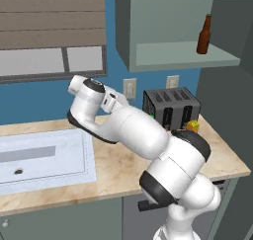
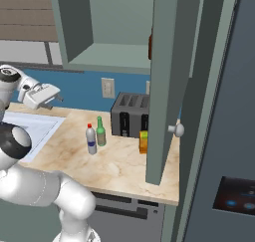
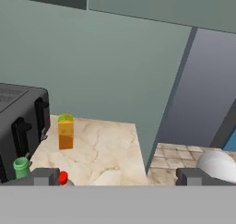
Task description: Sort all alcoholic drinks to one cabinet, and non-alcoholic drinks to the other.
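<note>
A dark brown glass bottle point(image 1: 203, 35) stands on the shelf of the open upper cabinet point(image 1: 183, 56); its edge also peeks from behind the cabinet door point(image 2: 150, 47). On the counter, in front of the toaster, stand a green glass bottle point(image 2: 101, 132) and a white bottle with a red cap point(image 2: 90, 139). The small orange carton point(image 2: 143, 142) is to their right, also seen in the hand view point(image 3: 65, 132). My gripper point(image 2: 53, 94) hovers open and empty above the counter, left of the bottles. In the hand view point(image 3: 117, 177) the green bottle top point(image 3: 21, 167) and red cap point(image 3: 63, 177) sit just by its left fingertip.
A black toaster point(image 2: 130, 115) stands against the blue wall. The open cabinet door point(image 2: 167, 81) hangs over the counter's right end, beside a tall dark unit point(image 2: 224, 136). A sink point(image 1: 42, 157) lies at the left of the marble counter point(image 2: 119, 171).
</note>
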